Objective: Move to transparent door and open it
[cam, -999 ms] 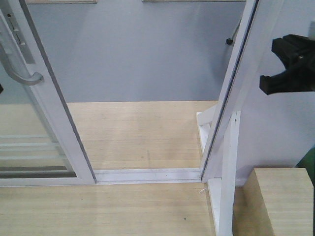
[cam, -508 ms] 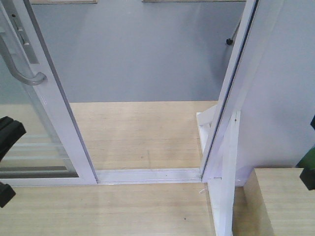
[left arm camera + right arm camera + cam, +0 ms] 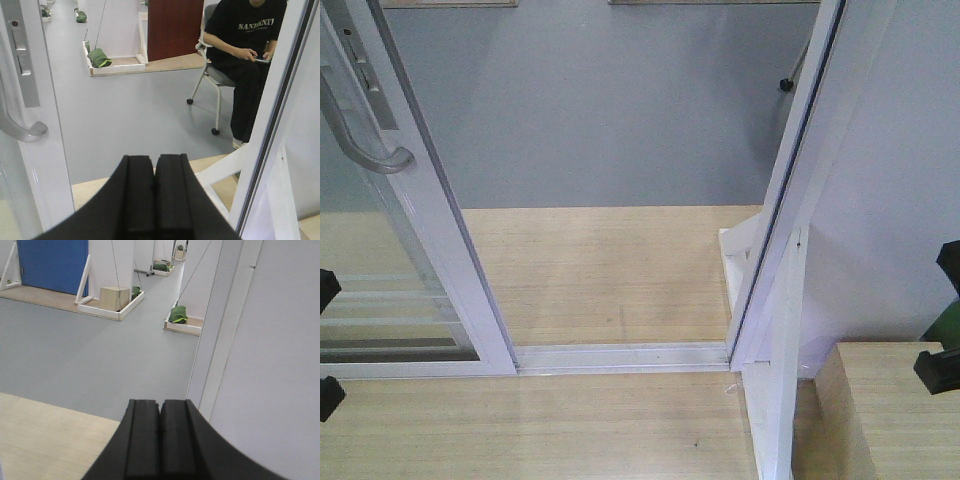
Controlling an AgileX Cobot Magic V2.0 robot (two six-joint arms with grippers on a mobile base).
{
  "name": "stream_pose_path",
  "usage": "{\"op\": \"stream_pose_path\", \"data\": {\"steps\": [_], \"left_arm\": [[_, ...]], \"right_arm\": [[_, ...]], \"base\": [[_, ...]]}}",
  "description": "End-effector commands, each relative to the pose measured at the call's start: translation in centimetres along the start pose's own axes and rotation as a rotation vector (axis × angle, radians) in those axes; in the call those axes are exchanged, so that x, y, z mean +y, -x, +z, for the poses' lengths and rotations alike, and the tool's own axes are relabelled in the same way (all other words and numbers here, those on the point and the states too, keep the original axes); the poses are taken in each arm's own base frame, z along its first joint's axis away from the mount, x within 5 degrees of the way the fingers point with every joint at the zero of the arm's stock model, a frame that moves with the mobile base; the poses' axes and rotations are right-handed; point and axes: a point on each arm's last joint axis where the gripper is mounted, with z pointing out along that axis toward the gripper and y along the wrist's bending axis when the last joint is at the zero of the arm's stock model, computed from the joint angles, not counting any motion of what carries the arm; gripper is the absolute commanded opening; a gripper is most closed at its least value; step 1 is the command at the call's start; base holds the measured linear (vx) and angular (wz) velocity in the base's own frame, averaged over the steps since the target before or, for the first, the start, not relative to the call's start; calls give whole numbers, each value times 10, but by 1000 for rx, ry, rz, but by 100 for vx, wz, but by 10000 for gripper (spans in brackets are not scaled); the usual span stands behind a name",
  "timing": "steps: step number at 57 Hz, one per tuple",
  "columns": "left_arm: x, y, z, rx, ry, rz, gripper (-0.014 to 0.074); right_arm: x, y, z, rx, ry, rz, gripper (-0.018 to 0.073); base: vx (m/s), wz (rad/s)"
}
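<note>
The transparent door point(image 3: 390, 290) stands at the left, slid aside, its white frame edge point(image 3: 440, 220) and curved grey-white handle point(image 3: 365, 150) in view. The doorway between it and the right frame point(image 3: 805, 140) is open onto grey floor. In the left wrist view the handle point(image 3: 25, 132) is to the left of my left gripper point(image 3: 155, 159), which is shut and empty, not touching it. My right gripper point(image 3: 160, 402) is shut and empty, facing open grey floor, with a white wall panel to its right. Black parts of both grippers show at the front view's edges, the left one point(image 3: 326, 290) low and the right one point(image 3: 942, 365) low.
A white post with a slanted brace point(image 3: 785, 330) stands right of the opening. A wooden box point(image 3: 900, 410) is at the lower right. The floor track point(image 3: 620, 355) crosses the threshold. A seated person point(image 3: 245, 45) on a wheeled chair is beyond the doorway.
My right gripper has dropped from high on the right to the lower right edge. My left gripper has come into view at the lower left edge and sunk a little.
</note>
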Motion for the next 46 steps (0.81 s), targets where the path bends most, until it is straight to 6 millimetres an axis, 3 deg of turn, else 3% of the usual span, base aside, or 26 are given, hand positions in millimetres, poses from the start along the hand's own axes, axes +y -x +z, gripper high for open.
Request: {"op": "stream_pose_path", "data": {"steps": [1,46], "left_arm": [[2,10,-1,-38,25,-26,0],[-1,10,-1,-32,-3,-20,0]], "right_arm": [[0,18,0,-113,13,-22,-3],[0,16,0,-92,8,-18,-1]], "base": [[0,0],[0,0]]}}
